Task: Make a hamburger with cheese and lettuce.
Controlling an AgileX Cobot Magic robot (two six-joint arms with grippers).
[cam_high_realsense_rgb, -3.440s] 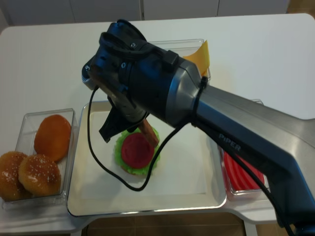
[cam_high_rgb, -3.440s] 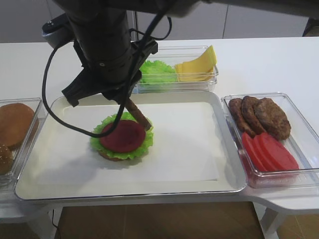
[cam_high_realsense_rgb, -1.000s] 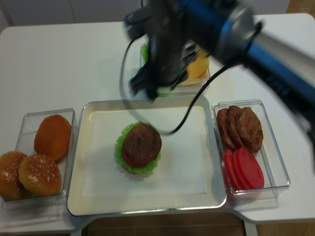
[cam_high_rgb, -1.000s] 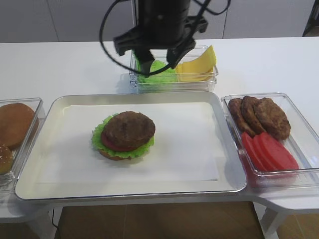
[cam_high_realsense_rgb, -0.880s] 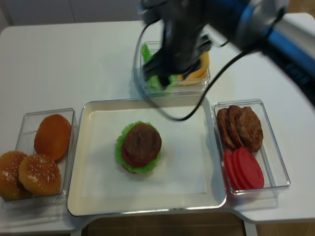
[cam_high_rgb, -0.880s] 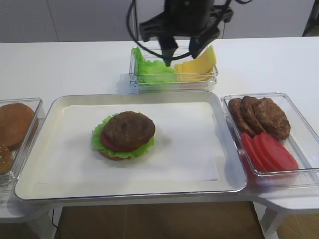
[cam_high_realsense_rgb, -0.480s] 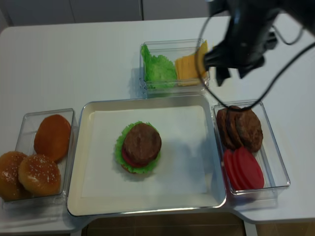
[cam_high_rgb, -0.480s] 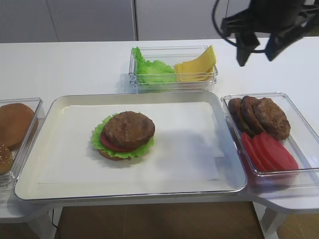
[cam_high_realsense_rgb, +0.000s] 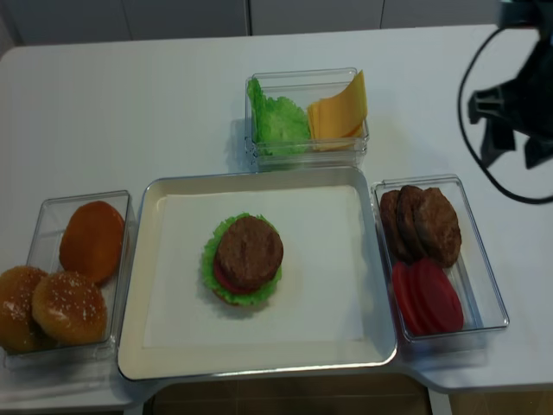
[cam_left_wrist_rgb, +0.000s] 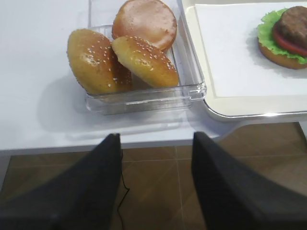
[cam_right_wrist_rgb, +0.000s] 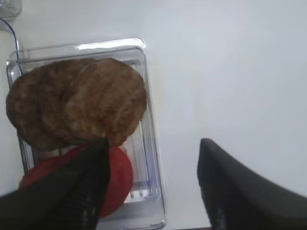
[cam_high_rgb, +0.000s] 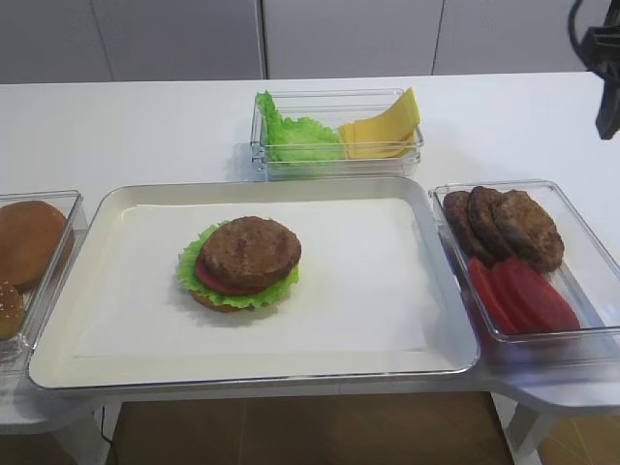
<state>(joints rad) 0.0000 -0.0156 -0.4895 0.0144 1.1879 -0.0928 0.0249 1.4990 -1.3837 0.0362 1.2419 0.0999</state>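
Right gripper jaws apart, empty, over bare table; round hamburger, grill-marked patty topmost, well to its left on tray; left gripper also spread.

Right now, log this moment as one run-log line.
hamburger: patty on top, no cheese yet | cheese: in bin beside lettuce | right pincer: open, empty | left pincer: open, empty

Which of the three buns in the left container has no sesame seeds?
The smooth orange-brown bun at the far end of the bun container; the two seeded buns nearer the table's front edge are speckled.
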